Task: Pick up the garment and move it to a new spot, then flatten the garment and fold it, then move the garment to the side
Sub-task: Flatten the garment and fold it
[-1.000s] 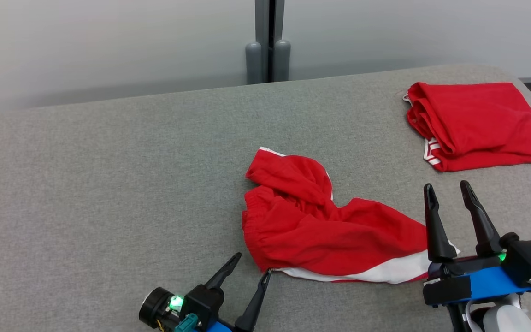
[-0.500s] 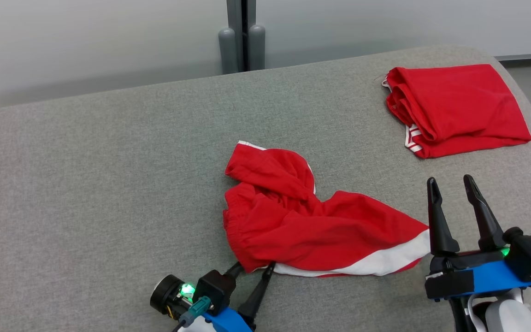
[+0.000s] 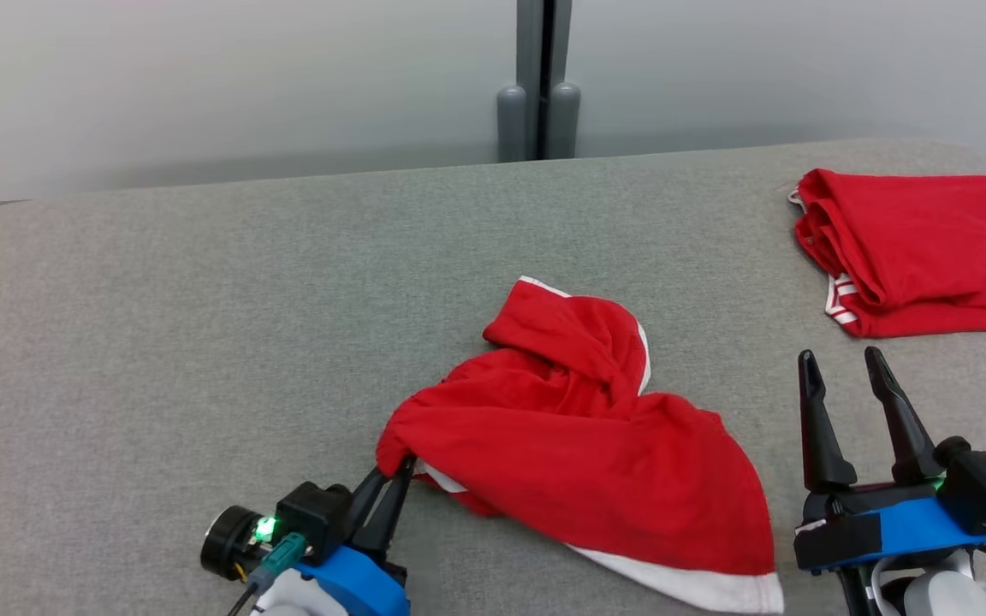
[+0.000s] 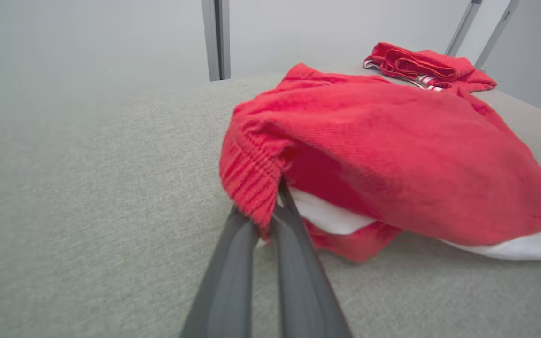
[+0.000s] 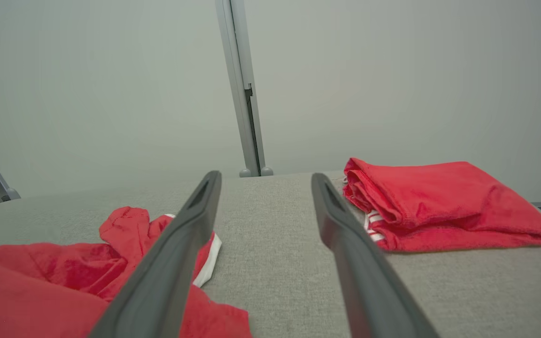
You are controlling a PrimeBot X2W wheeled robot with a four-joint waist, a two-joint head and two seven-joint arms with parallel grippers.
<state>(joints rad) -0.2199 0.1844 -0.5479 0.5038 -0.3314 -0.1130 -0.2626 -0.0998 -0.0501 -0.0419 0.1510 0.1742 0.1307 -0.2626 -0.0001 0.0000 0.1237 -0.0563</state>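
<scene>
The left gripper (image 3: pixel 396 473) is pinching the waistband corner of the crumpled red garment (image 3: pixel 579 453), its fingers closed tight on the cloth and holding that corner raised off the grey bench (image 3: pixel 159 342). The rest of the garment is lying near the middle of the bench. The right gripper (image 3: pixel 840 359) is hovering just beside it, fingers spread apart and gripping nothing. A folded red garment (image 3: pixel 921 248) is sitting at the far right corner
</scene>
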